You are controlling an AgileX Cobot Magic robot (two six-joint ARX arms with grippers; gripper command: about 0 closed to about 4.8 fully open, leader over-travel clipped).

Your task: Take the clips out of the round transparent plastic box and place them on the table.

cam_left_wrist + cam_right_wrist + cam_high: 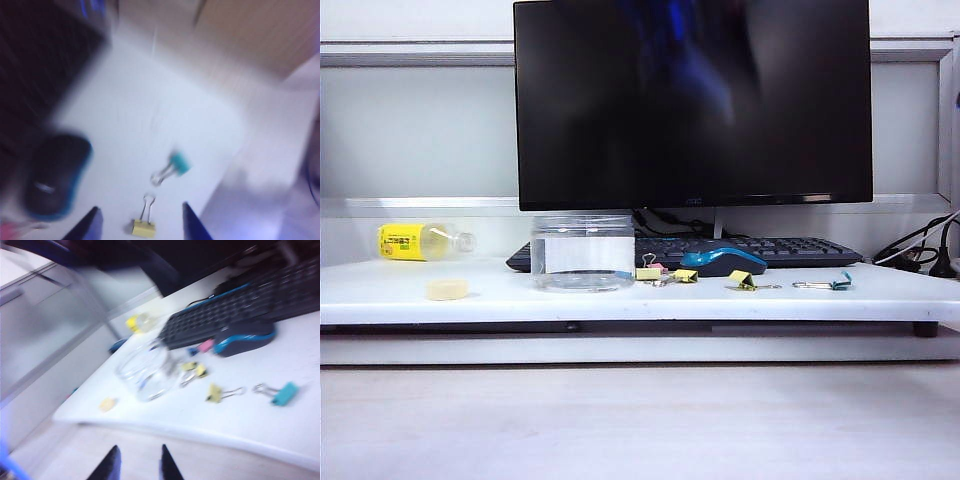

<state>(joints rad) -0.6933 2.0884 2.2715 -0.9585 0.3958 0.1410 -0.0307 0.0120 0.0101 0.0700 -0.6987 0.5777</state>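
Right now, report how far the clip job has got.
Done: the round transparent plastic box looks empty, and the clips lie on the table, one yellow clip beneath the left end effector, which is open with nothing between its fingers. The right end effector hangs off the table's edge, empty. In hand: nothing. Left: apparently nothing.
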